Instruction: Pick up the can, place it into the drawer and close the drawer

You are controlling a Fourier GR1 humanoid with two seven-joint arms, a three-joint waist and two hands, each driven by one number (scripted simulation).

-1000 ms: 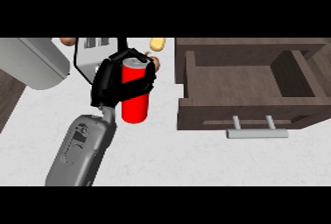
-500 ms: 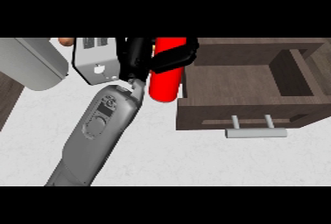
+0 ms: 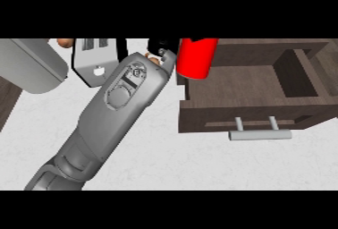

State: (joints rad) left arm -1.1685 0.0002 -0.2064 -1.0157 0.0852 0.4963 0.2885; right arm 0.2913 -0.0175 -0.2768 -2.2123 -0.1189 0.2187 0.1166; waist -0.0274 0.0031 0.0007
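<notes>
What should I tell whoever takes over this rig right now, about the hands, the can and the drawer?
Left hand: curled round the red can, holding it up over the drawer's left rim.
Right hand: not in view.
Drawer: pulled open, nothing visible inside, grey handle facing the robot.
Done: can picked up and brought to the drawer.
Left: lower the can in, release it, then push the drawer shut.

Glossy grey forearm (image 3: 109, 112) with round panel, segmented casing, black hand (image 3: 162, 46)
</notes>
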